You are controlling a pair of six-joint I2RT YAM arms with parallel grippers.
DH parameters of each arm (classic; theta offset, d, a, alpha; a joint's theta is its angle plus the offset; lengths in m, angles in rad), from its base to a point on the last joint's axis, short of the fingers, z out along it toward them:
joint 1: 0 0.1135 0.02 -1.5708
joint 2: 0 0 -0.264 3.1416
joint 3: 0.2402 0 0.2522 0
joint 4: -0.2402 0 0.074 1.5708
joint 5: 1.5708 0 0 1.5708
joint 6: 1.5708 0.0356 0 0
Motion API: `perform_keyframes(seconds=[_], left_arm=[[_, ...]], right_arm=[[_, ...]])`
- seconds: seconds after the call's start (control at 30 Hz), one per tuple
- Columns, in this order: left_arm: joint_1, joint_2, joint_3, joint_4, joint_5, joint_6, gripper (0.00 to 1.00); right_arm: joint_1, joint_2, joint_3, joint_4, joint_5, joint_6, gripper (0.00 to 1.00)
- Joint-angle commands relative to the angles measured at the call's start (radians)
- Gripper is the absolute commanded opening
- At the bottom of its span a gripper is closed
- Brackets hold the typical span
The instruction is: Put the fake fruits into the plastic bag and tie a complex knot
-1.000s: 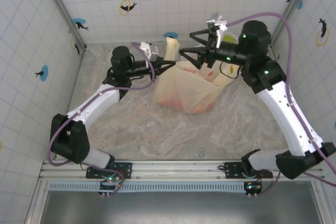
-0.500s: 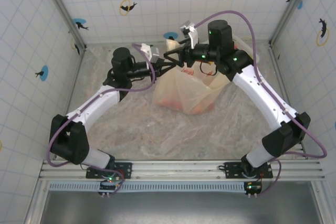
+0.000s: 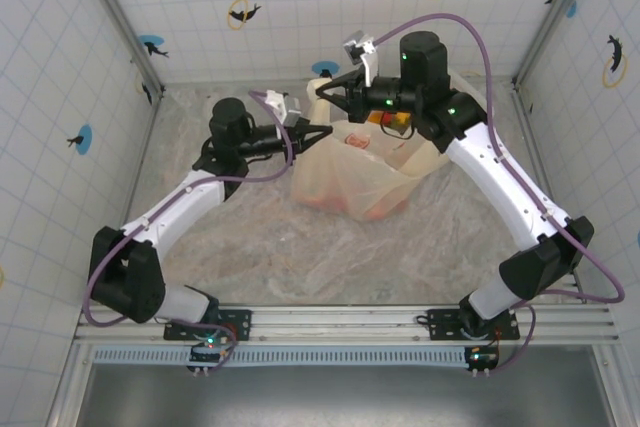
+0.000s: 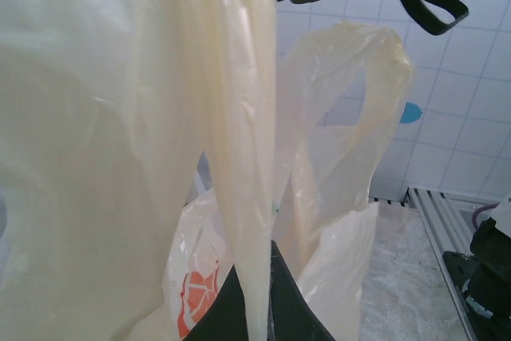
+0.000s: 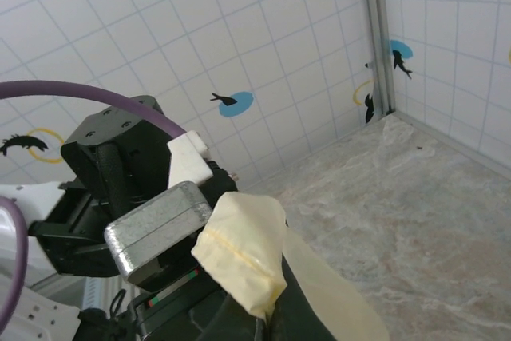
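Right gripper [image 5: 267, 321], open a second ago, now clamps the top of one handle loop [image 5: 243, 257]; left gripper [image 4: 254, 313] pinches the same handle loop [image 4: 247, 157] lower down. We judge the plastic bag [image 3: 350, 172] ready for knotting.

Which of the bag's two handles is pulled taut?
The handle clamped in the left gripper, a narrow strip; the other handle stands as a slack loop.

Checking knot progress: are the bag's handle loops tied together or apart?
Apart, untied. The left gripper pinches one handle loop; the right gripper pinches the same loop higher up, with a gap between them.
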Motion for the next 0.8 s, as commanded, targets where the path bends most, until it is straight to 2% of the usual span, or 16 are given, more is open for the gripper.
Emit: perform_keyframes(seconds=[0.0,0.13,0.2,0.3,0.47,0.67,0.77], left_arm=[[-0.003,-0.041,-0.038,-0.045,-0.012,0.021,0.13],[0.015,-0.083,-0.061,-0.093,-0.023,0.029,0.28],[0.041,-0.118,-0.075,-0.097,-0.035,0.026,0.45],[0.081,-0.153,-0.078,-0.07,-0.061,0.006,0.63],[0.105,-0.136,0.022,-0.039,-0.066,-0.018,0.82],[0.092,-0.001,0.181,-0.019,0.054,-0.055,0.87],[0.066,0.04,0.201,-0.019,0.087,-0.025,0.88]], right_arm=[[0.002,-0.012,0.048,0.027,-0.013,0.001,0.0],[0.002,-0.015,0.052,0.022,-0.012,-0.003,0.0],[0.003,-0.017,0.055,0.018,-0.018,-0.005,0.0],[0.005,-0.018,0.057,0.013,-0.026,-0.006,0.0],[0.009,-0.016,0.059,0.008,-0.025,-0.008,0.0],[0.02,-0.013,0.067,0.001,-0.026,-0.012,0.0],[0.026,-0.012,0.07,-0.005,-0.025,-0.012,0.0]])
